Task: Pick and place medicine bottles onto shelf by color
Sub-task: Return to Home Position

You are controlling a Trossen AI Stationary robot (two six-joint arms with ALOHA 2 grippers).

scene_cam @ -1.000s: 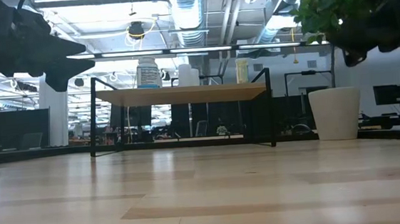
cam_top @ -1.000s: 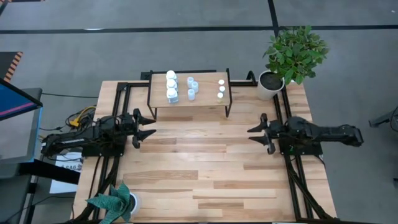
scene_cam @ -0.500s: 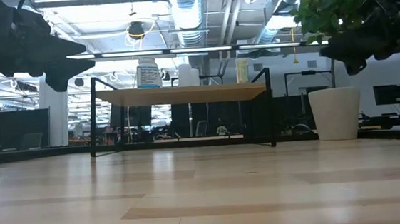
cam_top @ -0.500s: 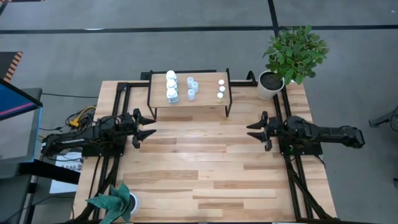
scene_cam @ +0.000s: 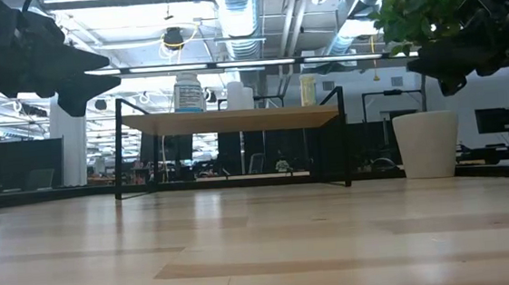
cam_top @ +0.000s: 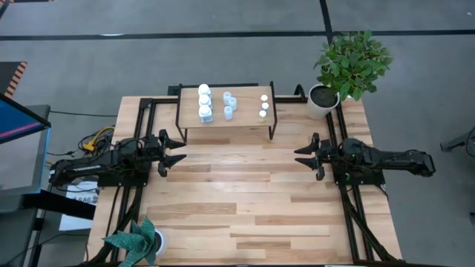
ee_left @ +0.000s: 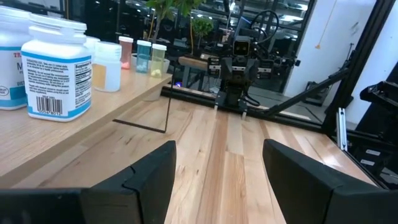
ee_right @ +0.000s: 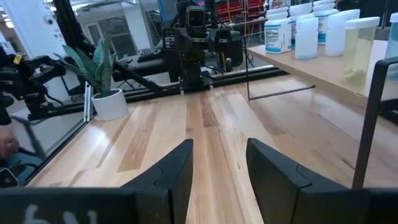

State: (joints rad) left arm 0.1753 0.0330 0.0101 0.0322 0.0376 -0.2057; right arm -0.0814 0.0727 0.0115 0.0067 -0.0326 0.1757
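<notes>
- high view: the medicine bottles (cam_top: 228, 110) all stand on the shelf (cam_top: 249, 119) at the far side of the desk (cam_top: 245, 204), in three rows: large white bottles (cam_top: 205, 102) on the left, pale-blue bottles (cam_top: 231, 100) in the middle, tiny bottles (cam_top: 263, 106) on the right; the left gripper (cam_top: 177, 150) and right gripper (cam_top: 306, 160) face each other across the desk, both well apart from the shelf, fingers spread and empty
- low view: the bottles stand upright on the shelf top; each gripper hangs above the desk at its own side, short of the shelf legs; a plant pot (scene_cam: 428, 144) sits to the right of the shelf
- left wrist view: the left fingers (ee_left: 149, 180) are parted wide with nothing between them; one large white bottle stands near the shelf's edge
- right wrist view: the right fingers (ee_right: 174, 171) are parted and hold nothing; a black shelf leg shows close by
- the step in hand looks like homing with the sorting done; to do it well, draw each arm straight back from the shelf — no swing toward its legs or the pot — and leave the fingers parted
</notes>
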